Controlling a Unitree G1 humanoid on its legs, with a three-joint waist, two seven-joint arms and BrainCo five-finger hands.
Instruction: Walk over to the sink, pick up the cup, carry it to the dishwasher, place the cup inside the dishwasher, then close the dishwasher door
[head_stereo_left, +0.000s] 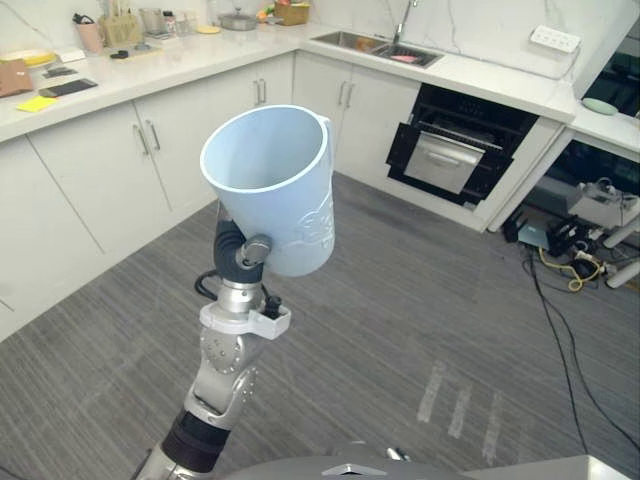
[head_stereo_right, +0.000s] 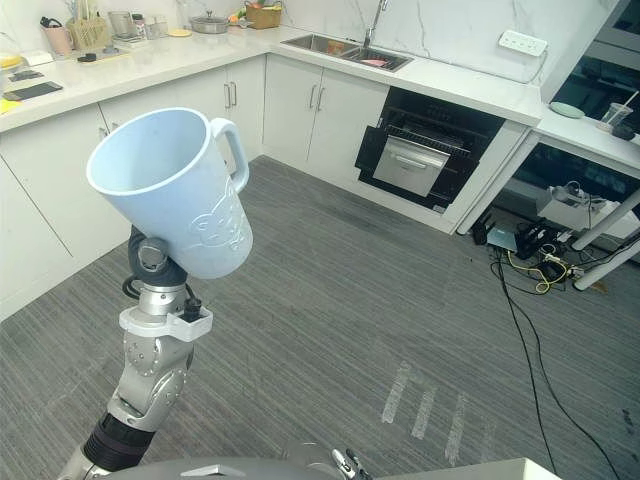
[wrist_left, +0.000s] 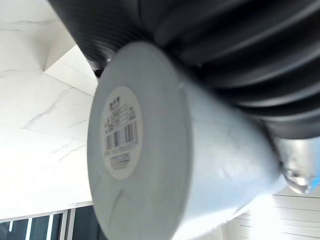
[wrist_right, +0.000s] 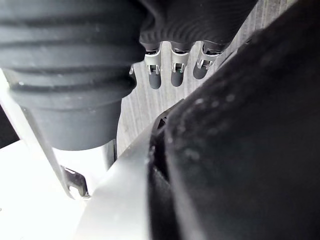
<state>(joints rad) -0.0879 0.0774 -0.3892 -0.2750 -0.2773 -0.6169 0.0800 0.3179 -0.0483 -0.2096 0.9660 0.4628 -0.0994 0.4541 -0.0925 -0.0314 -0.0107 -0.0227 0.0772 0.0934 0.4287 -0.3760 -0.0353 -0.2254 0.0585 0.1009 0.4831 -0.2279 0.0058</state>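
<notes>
Where the left hand grips: thumb clamped on the low wall of the cup, near its base. The fingers round the far side are hidden, but the hold reads as closed.
Cup: pale blue, carried aloft above the thumb and tilted, its open mouth turned away from the fingers. It is empty as far as shows.
Base: flat, with a sticker, just past the palm.
Handle: on the side away from the fingers, free.
Handling: probably light, stiff plastic with a smooth tapering wall that could slip through the fingers. A hold round the body suits it, or one by the handle.
Right hand: fingers straight and a little apart, holding nothing, with grey floor past the tips.
Dishwasher: well beyond the fingers, door ajar, under the counter near the sink.
</notes>
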